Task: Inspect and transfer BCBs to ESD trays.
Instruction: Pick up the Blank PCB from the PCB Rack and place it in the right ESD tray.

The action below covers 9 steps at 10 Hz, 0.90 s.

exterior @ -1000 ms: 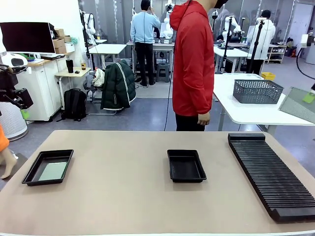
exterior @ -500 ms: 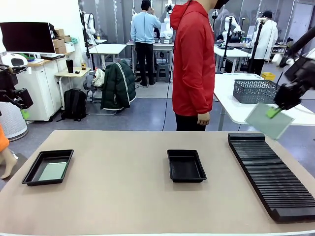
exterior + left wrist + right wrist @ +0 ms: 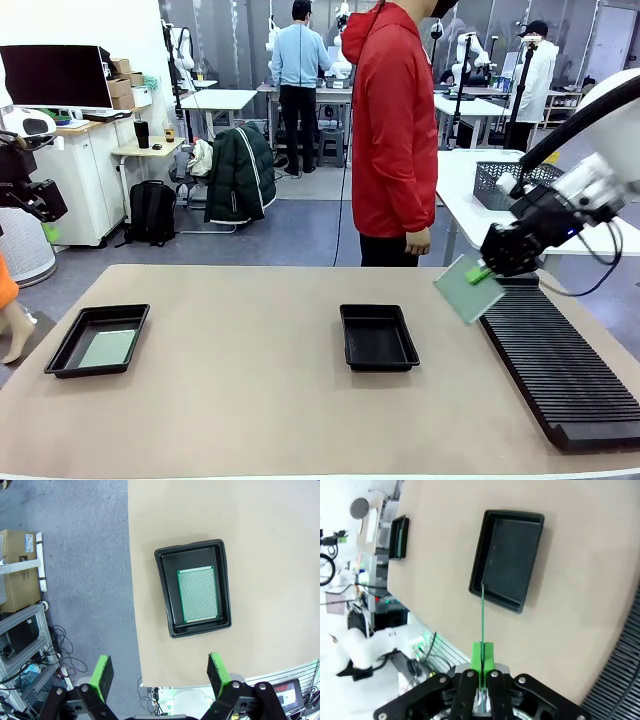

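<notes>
- The right gripper [image 3: 481, 271] is clenched on one edge of a BCB [image 3: 466, 290]. It holds the green board tilted in the air above the table [image 3: 250, 400], between the middle ESD tray [image 3: 346, 338] and the long black ribbed rack [image 3: 560, 370].
- From the right wrist, the held BCB [image 3: 482, 612] appears edge-on, a thin green line rising from between the pinched green pads [image 3: 476, 657] of the right gripper [image 3: 483, 664]. The empty middle ESD tray [image 3: 510, 555] lies on the table below it.
- A second BCB [image 3: 107, 347] lies flat inside the left ESD tray [image 3: 60, 352] near the table's left end, well apart from the middle ESD tray.
- The left gripper [image 3: 161, 672] hangs released, jaws wide apart, high above the left ESD tray [image 3: 165, 595]. The second BCB [image 3: 198, 595] lies toward one side of its floor.
- A person in a red hooded top [image 3: 392, 130] stands at the far side of the table, one hand [image 3: 414, 243] hanging down.
</notes>
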Motion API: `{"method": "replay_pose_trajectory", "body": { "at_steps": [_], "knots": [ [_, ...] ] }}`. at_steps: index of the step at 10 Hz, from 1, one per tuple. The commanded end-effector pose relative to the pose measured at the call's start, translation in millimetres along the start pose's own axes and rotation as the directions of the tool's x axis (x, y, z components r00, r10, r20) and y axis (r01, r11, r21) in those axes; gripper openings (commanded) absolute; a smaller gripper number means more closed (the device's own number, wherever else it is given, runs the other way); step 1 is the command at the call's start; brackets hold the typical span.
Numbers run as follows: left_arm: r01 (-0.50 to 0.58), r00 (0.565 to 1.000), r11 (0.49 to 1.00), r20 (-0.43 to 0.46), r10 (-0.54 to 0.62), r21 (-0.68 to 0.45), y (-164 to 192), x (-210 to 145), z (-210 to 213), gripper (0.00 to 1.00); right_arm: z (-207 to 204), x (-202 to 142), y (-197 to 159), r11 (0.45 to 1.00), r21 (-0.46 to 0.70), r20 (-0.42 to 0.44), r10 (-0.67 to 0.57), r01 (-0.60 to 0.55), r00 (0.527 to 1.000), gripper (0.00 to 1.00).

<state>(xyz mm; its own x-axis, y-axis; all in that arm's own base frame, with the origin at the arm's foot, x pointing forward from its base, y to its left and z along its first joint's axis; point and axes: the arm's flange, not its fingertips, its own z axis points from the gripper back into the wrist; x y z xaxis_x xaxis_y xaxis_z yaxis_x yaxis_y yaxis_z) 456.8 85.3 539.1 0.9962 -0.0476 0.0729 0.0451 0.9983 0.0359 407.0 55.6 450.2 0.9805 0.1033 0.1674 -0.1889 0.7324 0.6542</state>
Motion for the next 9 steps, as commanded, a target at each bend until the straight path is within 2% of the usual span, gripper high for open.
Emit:
{"method": "replay_pose_trajectory", "body": {
  "at_steps": [1,3,6,9],
  "knots": [
    [-0.001,1.000,1.000,-0.001,0.001,0.000,0,0,0,1.00,-38,-2,7,0.998,0.036,0.102,-0.051,0.048,0.993,0.02],
    [-0.001,1.000,1.000,-0.001,0.001,0.000,0,0,0,1.00,-77,-3,1,0.992,0.072,0.136,-0.112,0.102,0.984,0.02],
    [-0.001,1.000,1.000,-0.001,0.001,0.000,0,0,0,1.00,-114,1,-12,0.984,0.106,0.198,-0.163,0.144,0.967,0.02],
    [-0.001,1.000,1.000,-0.001,0.001,0.000,0,0,0,1.00,-142,14,-29,0.977,0.149,0.202,-0.179,0.150,0.963,0.02]
  ]
}}
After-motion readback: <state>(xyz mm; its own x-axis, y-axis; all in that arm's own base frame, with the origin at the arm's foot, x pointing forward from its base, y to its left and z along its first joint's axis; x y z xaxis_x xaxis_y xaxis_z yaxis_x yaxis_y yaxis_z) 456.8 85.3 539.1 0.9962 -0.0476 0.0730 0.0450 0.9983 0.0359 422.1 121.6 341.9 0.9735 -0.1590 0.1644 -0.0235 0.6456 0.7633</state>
